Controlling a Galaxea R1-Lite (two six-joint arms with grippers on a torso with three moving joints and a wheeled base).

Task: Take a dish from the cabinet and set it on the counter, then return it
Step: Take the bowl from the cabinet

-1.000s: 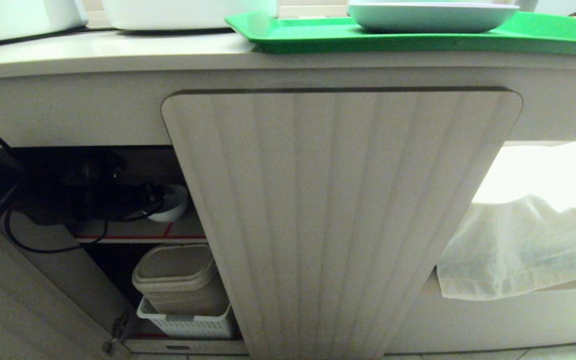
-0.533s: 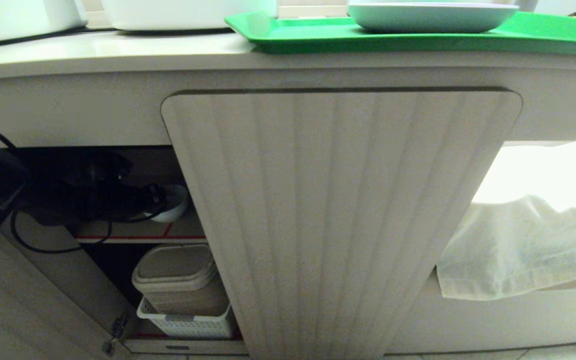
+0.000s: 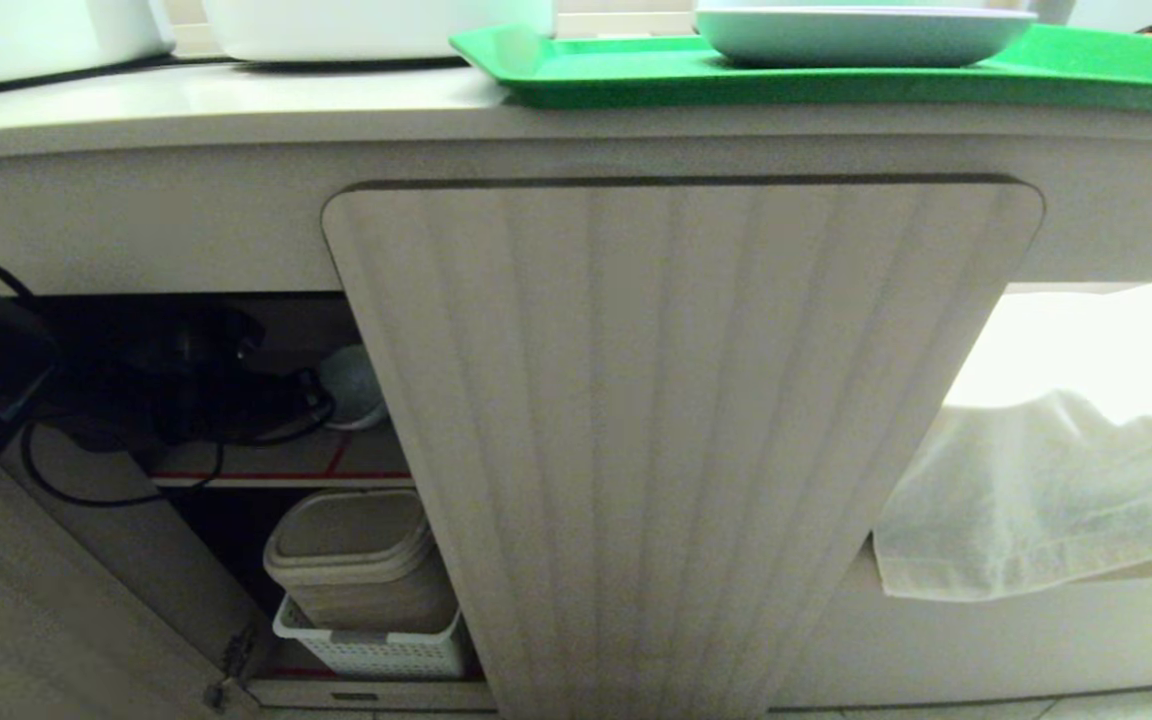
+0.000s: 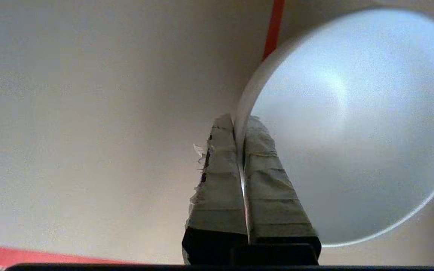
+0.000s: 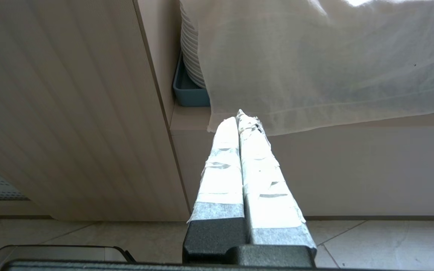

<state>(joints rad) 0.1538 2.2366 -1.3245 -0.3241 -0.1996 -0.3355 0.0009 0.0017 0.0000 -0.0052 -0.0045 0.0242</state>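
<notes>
dish in cabinet, left | tray on counter

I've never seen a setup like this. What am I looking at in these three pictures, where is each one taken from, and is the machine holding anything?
It is a two-armed robot in front of a kitchen cabinet. The wide picture comes from a camera on its head; the other two come from cameras on its wrists, looking along the fingers.

In the left wrist picture, the left gripper is pinched shut on the rim of a small white bowl, inside the cabinet on the shelf edged with red tape.

The right gripper is shut on nothing and idle, facing a hanging white cloth.

On the counter above sits a green tray carrying a plate.
</notes>
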